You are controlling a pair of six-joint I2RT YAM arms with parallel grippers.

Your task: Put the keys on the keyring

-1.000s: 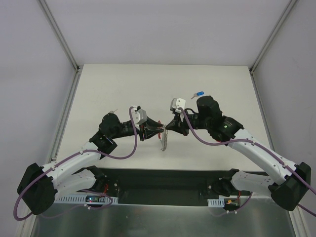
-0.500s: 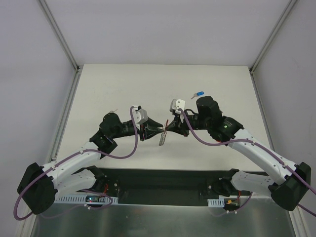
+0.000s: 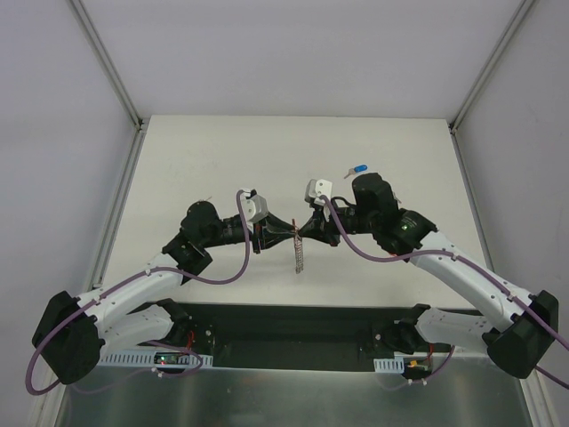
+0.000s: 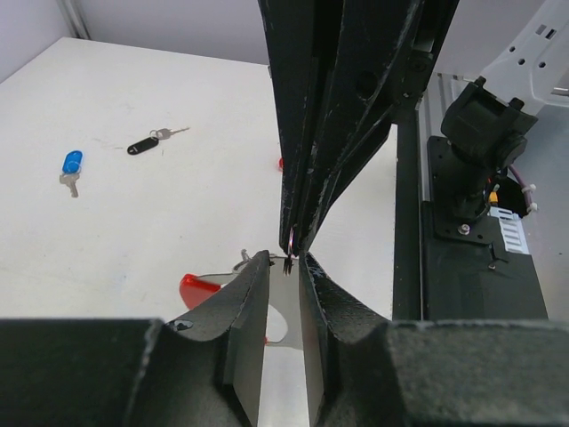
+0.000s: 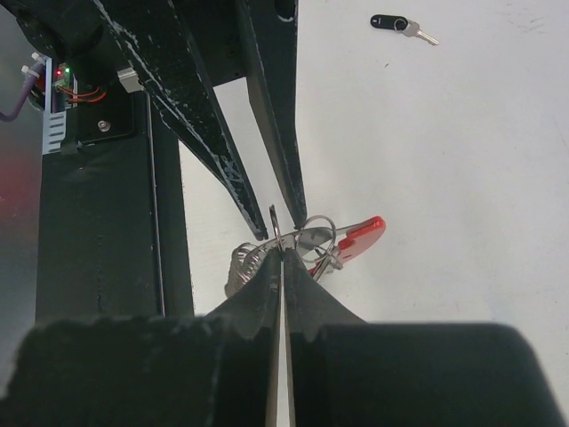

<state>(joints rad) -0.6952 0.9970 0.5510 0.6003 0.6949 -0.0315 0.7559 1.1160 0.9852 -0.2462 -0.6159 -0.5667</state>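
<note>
My two grippers meet tip to tip above the table's middle. My right gripper is shut on a small silver ring of the keyring. The keyring's chain and red plastic piece hang below. My left gripper is open, its fingertips on either side of that ring. A blue-headed key lies on the table at the back right. A black-tagged key lies near it, and the right wrist view also shows a black-tagged key.
A tiny object lies on the white table left of the left wrist. The black base plate and arm mounts run along the near edge. Grey walls close in the back and sides.
The hanging chain has swung a little to the right. Both grippers stay tip to tip.
</note>
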